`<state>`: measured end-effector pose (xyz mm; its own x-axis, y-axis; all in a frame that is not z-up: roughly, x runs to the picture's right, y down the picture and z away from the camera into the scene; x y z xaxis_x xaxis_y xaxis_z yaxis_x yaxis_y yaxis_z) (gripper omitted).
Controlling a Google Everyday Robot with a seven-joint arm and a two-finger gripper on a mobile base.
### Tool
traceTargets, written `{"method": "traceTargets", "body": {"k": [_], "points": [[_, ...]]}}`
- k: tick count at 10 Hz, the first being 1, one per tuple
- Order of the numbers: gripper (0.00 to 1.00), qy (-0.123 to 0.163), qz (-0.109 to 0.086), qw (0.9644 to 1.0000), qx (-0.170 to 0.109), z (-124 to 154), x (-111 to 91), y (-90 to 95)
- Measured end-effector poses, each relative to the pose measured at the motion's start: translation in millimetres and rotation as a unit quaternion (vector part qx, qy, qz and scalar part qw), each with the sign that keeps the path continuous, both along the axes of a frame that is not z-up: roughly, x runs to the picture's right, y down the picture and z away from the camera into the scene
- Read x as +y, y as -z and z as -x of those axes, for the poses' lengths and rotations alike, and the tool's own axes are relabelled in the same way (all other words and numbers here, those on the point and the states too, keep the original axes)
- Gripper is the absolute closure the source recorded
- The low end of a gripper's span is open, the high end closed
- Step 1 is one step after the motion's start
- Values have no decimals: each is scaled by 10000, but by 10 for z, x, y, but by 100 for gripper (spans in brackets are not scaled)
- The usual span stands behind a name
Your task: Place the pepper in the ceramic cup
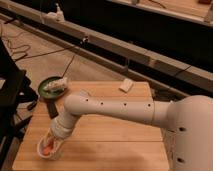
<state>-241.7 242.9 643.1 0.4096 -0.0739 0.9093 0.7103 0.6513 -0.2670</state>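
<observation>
The white ceramic cup (46,150) stands near the front left corner of the wooden table (115,135). My gripper (51,144) reaches down into the cup from above, at the end of the white arm (115,107). The red-orange pepper (47,149) shows inside the cup, right at the gripper's tip. The gripper hides most of the cup's inside, so I cannot tell if the pepper is still held.
A green pan (51,89) with a black handle and a white object in it sits at the table's back left corner. A small white block (126,85) lies near the back edge. A black frame (10,100) stands to the left of the table.
</observation>
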Motion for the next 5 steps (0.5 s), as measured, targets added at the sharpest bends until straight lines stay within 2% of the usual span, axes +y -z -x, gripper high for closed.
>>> {"method": "traceTargets", "body": {"k": [3, 5], "points": [[99, 18, -35, 10000, -6, 42, -32, 10], [79, 69, -6, 9999, -79, 105, -3, 65]]}}
